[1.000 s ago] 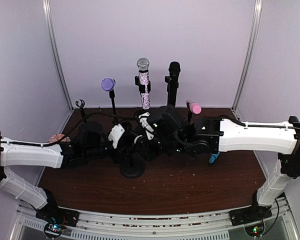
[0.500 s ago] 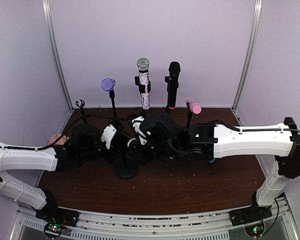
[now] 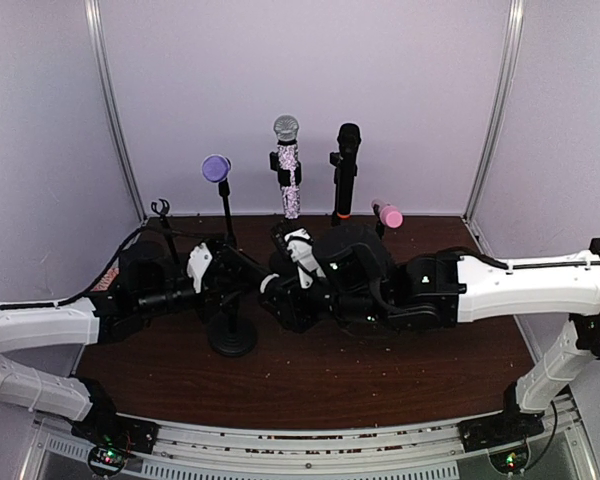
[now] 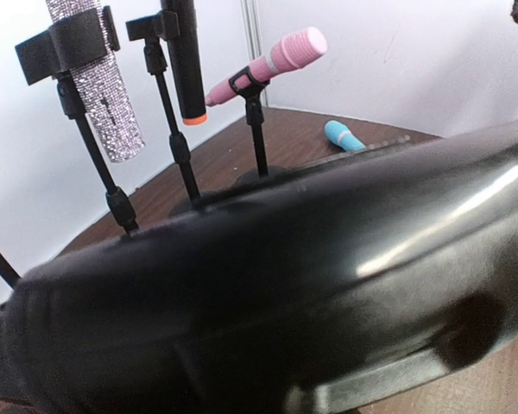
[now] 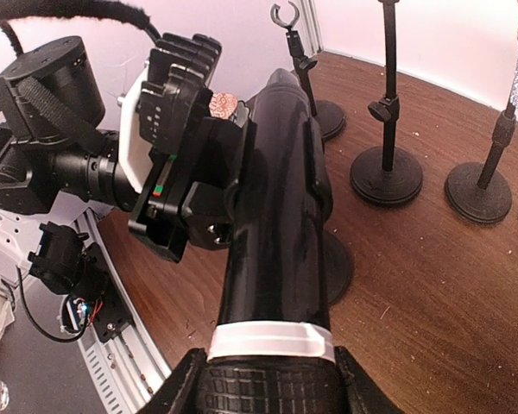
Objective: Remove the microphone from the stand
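Microphone (image 5: 276, 216) was pinched in right claw (image 5: 268, 384); left claw (image 3: 220, 275) had just clamped the stand (image 3: 232, 338), seemingly bracing it for separation.

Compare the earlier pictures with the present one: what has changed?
The left arm drew back leftward and the stand slid left with it across the table; the left gripper sits at its top, grip unclear. Unchanged: the right gripper clamps the black microphone; back-row stands.
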You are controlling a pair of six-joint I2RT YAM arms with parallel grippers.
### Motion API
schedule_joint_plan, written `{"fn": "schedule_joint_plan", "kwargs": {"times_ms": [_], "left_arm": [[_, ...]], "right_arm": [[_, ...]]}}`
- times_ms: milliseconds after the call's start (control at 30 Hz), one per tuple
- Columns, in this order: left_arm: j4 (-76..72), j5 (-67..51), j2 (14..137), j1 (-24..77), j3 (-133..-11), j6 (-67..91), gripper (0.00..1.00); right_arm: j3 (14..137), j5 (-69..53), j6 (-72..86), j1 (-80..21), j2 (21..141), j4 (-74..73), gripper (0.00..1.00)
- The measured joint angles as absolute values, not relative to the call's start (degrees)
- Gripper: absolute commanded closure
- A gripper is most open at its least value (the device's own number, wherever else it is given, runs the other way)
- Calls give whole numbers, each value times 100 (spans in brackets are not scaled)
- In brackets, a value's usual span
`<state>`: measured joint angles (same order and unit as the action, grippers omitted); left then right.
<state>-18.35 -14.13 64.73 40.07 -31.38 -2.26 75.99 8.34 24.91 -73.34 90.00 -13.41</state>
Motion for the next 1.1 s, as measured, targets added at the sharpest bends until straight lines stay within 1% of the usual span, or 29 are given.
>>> {"fn": "schedule_joint_plan", "kwargs": {"times_ms": [300, 367, 533, 667, 767, 933, 1033, 1067, 1100], "left_arm": [[-1935, -1662, 6298, 3286, -2875, -475, 100], [-1859, -1398, 6274, 3068, -2842, -416, 100], [-1730, -657, 6222, 2394, -2834, -246, 100], [-1603, -569, 6136, 2086, -2838, -263, 100], [-1577, -672, 6128, 1903, -2840, -294, 100], [-1494, -1011, 6134, 1452, -2888, -499, 100], [-1431, -1166, 6178, 1181, -2961, -690, 100], [-1428, -1205, 6204, 1103, -2980, -764, 98], [-1428, -1236, 6222, 1055, -2991, -814, 92]], "right_arm": [[7424, 528, 2530, -7334, 8873, -1352, 100], [7389, 447, 2523, -7352, 8737, -1562, 100], [7207, 482, 2526, -7463, 7959, -2403, 100], [6871, 674, 2622, -7389, 7378, -2655, 100], [6578, 882, 2899, -7166, 7192, -2871, 100], [5975, 1284, 3599, -6469, 7081, -3411, 100], [5535, 1479, 4003, -6134, 6775, -3673, 100], [5411, 1542, 4132, -6049, 6659, -3734, 100], [5312, 1586, 4241, -5979, 6560, -3795, 100]]}}
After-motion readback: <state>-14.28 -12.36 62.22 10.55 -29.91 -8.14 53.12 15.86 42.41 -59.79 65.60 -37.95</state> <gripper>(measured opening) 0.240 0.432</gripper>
